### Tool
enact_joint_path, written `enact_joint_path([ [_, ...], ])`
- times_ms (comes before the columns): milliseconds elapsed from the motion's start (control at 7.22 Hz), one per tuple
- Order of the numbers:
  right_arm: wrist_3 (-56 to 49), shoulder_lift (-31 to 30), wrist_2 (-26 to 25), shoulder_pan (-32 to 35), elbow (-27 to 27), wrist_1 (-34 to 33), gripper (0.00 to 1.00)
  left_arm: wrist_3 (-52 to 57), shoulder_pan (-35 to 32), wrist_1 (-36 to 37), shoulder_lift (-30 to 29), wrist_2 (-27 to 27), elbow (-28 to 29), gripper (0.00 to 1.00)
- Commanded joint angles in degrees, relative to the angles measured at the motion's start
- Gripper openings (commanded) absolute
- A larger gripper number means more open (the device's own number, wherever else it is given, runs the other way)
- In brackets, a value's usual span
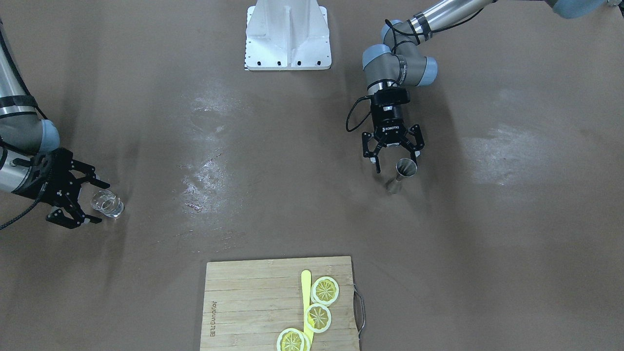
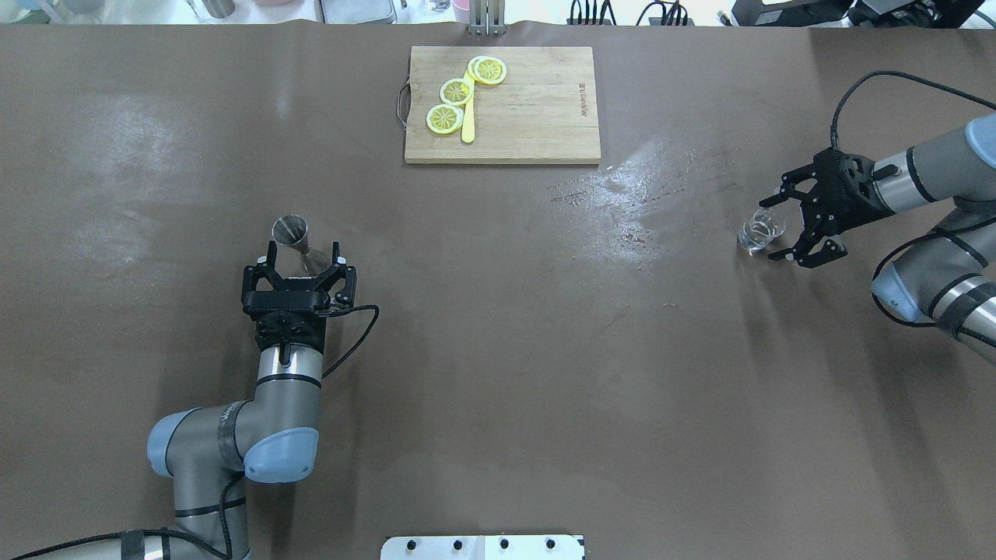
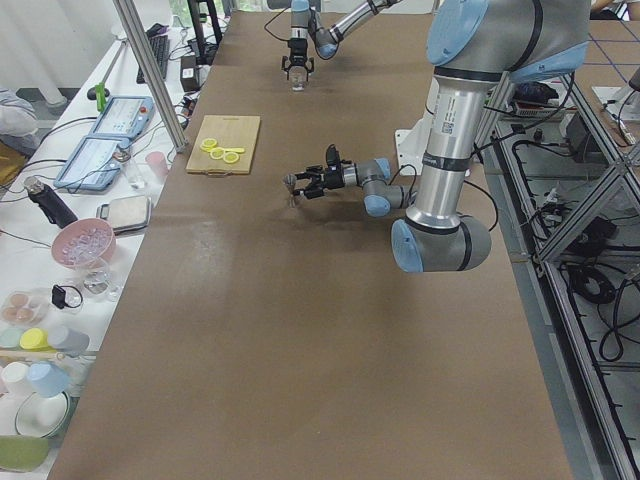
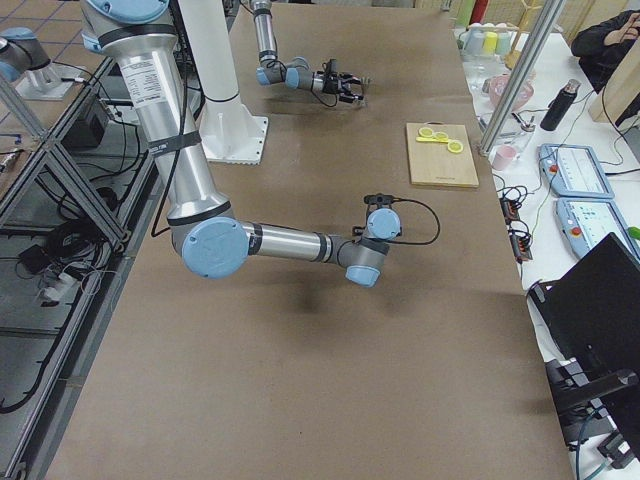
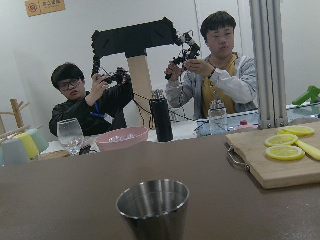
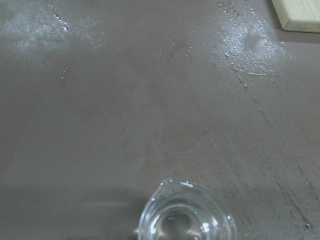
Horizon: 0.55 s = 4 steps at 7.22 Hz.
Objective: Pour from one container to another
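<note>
Jaws apart by jigger (image 1: 401, 175) and glass cup (image 1: 107, 203); label seemingly "ROBOTIQ".

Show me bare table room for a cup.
Free: the brown table between the shiny steel hourglass jigger and the small clear glass cup, robot-side of the wooden cutting board. Crowded: around the left gripper and right gripper.

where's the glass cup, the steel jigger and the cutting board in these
glass cup (image 1: 107, 203): exterior front-facing view, on its clear body.
steel jigger (image 2: 291, 231): overhead exterior view, in the open mouth of its upper cone.
cutting board (image 2: 537, 101): overhead exterior view, on bare wood in its right half.
</note>
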Motion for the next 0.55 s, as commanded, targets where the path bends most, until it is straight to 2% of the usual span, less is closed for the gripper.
enact_joint_path([
  [0, 0.15, 0.81, 0.51, 0.16, -0.7, 0.02, 0.94, -3.36, -1.13, 0.16, -0.97, -0.76, 2.47, 0.92],
  [139, 0.06, 1.6, 1.82, -0.01, -1.23, 0.02, 0.94, -4.76, -1.13, 0.16, -1.41, -0.85, 2.74, 0.92],
  [416, 0.15, 1.78, 2.71, -0.36, -1.32, 0.02, 0.93, -6.26, -1.13, 0.25, -1.85, -0.85, 3.09, 0.79],
])
